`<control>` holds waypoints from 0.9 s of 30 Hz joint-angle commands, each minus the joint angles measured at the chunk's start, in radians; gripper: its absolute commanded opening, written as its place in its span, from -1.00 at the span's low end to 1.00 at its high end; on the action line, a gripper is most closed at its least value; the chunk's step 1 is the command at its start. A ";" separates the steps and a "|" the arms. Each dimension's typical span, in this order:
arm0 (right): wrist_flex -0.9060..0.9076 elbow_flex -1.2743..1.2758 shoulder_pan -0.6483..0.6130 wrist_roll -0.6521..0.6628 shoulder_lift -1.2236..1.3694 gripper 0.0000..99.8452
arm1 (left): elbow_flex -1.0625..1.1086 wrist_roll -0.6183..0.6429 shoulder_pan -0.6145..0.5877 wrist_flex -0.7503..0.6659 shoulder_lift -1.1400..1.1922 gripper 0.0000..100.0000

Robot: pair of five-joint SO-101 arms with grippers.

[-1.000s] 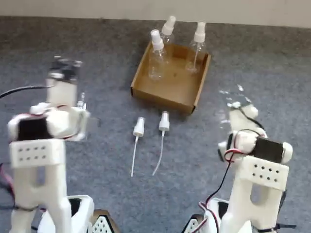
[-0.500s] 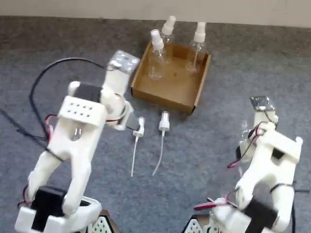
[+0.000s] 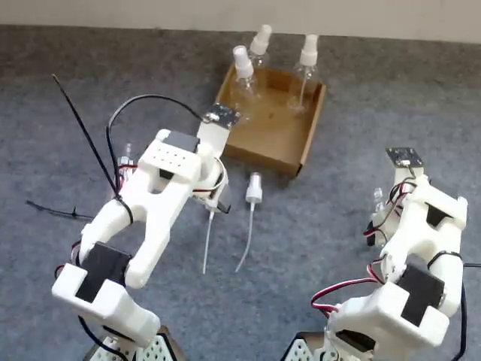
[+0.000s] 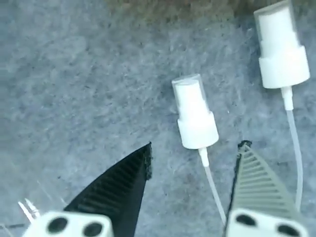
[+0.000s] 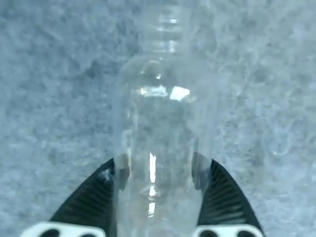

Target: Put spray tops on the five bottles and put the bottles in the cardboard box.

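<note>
Support: table covered in grey felt-like cloth [image 3: 391, 98]. Directly on it: shallow brown cardboard box [image 3: 278, 162] at the far middle. Near its front wall lies a white plastic spray top with a long thin dip tube [image 3: 253, 189], flat on the cloth with the tube trailing toward the near edge. A second white spray top [image 4: 195, 118] lies just beside it on the left, not touching it. Clear plastic bottle with no top [image 3: 378, 199] at right; contact with the cloth cannot be told. Thin black cable tie [image 3: 60, 212] at left.

2 white spray tops [image 4: 195, 118], clear colourless bottle [image 5: 163, 128], plain brown cardboard box [image 3: 274, 137], mottled grey carpet [image 3: 391, 105].
</note>
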 commanded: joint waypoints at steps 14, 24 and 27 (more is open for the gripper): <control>-0.013 -0.050 0.010 0.051 -0.007 -0.61 | -0.056 0.052 0.005 -0.227 0.165 -0.52; 0.010 -0.053 0.016 0.077 -0.013 -0.60 | -0.038 0.054 0.005 -0.209 0.162 -0.84; 0.079 -0.058 0.016 0.077 -0.013 -0.59 | -0.031 0.055 0.004 -0.170 0.142 -0.84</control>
